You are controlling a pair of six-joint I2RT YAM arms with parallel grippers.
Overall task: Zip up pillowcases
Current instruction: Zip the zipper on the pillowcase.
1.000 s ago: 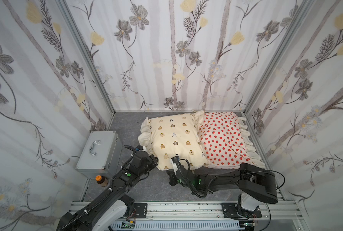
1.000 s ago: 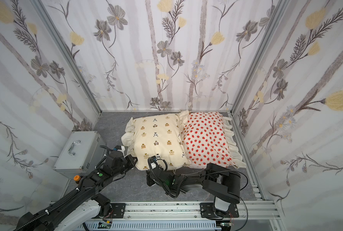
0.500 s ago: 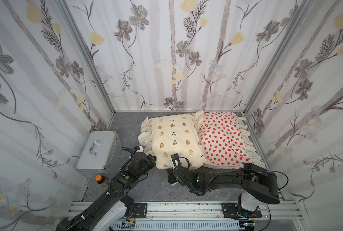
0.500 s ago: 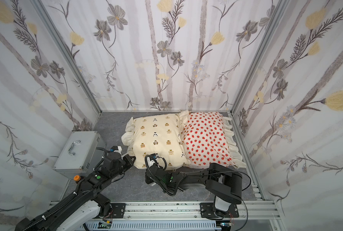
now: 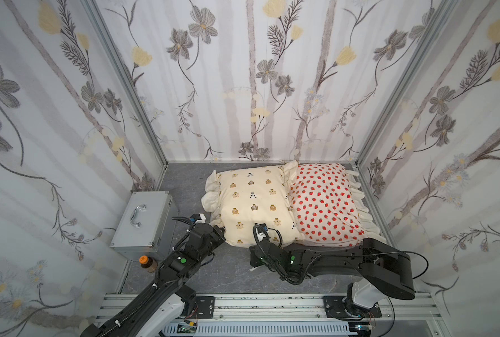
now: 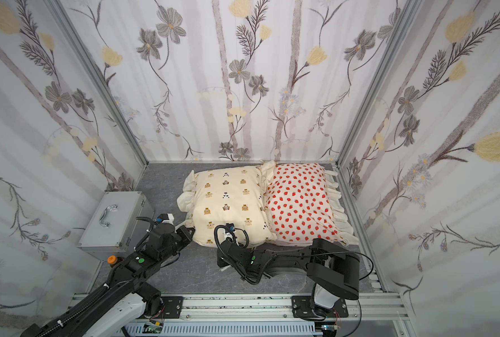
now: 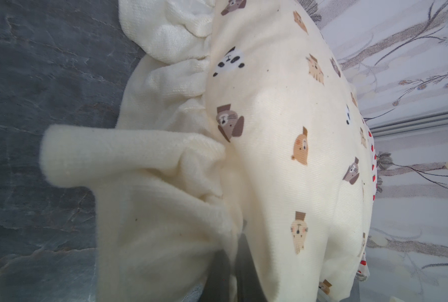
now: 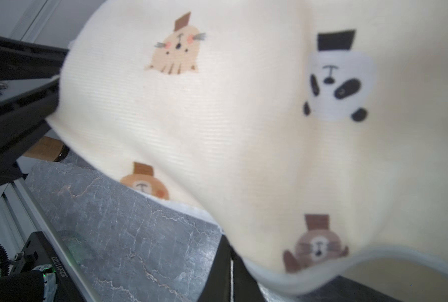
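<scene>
Left wrist view: the left claw (image 7: 233,252) is seen pinching the bear case's (image 5: 254,201) ruffled corner. The right claw (image 8: 232,261) is pressed together at its near edge, catch unclear. That case is laid on the tabletop (image 5: 228,271) beside the strawberry case (image 5: 324,204); soft, light fabric is judged likely to bunch, so the seam is best held taut.

The cream pillowcase (image 5: 254,201) lay against the strawberry pillowcase (image 5: 324,204) at its 3 o'clock; left gripper (image 5: 215,230) at its 7 o'clock corner, right gripper (image 5: 254,252) at 6 o'clock
</scene>
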